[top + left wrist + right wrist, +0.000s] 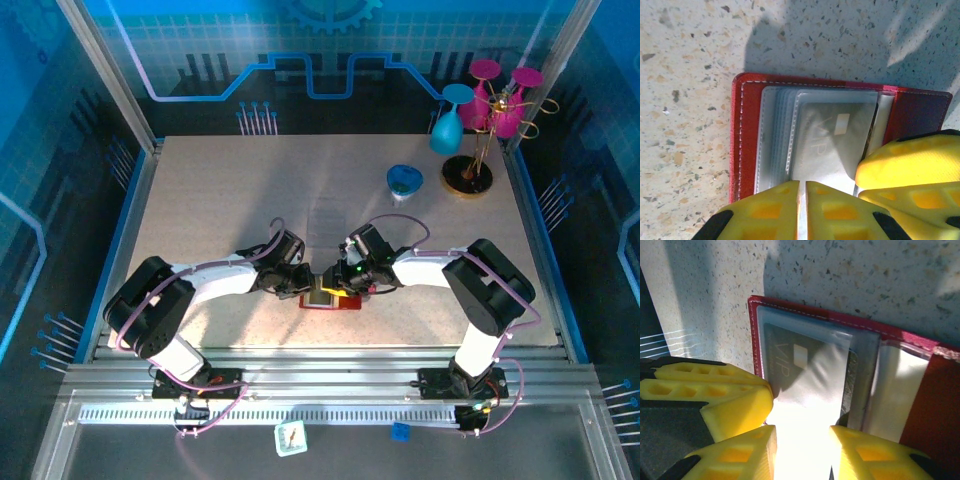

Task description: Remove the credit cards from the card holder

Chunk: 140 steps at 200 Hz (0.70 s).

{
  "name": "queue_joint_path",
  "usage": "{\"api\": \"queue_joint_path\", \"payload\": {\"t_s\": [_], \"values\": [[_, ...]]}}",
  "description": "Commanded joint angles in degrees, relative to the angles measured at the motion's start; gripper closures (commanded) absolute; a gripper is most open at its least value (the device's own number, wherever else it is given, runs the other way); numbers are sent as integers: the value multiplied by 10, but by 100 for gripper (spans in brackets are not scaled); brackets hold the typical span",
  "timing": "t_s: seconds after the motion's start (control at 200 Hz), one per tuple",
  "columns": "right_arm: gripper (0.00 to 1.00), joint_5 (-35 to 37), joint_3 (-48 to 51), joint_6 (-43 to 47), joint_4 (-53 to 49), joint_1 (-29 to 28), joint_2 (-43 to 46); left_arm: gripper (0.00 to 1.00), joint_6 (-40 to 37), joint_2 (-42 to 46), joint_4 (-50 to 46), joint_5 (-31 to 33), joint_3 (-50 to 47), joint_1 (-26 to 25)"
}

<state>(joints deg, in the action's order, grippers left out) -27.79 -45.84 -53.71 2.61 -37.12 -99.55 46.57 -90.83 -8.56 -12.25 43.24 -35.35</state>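
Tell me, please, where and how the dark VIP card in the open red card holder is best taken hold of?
Pinch the VIP card at its near end, the one facing the open right pincer, coming in low. It lies flat inside a clear sleeve of the card holder, so only that thin edge offers a grip. Which end of the sleeve is open, I cannot tell.

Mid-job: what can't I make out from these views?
Left wrist: left hand covers the near edge of the sleeves.
Right wrist: glare inside the right hand hides whether it grips the VIP card.
Top view: card holder mostly under both hands; cards too small to count.
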Motion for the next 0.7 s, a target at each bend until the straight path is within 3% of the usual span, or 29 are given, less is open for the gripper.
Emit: {"api": "queue_joint_path", "payload": {"t_s": [0.0, 0.695], "values": [[65, 27, 0, 13, -52, -7, 7, 88, 2, -9, -4, -7, -7, 5], [61, 53, -22, 42, -99, -5, 15, 88, 4, -7, -8, -11, -6, 5]]}}
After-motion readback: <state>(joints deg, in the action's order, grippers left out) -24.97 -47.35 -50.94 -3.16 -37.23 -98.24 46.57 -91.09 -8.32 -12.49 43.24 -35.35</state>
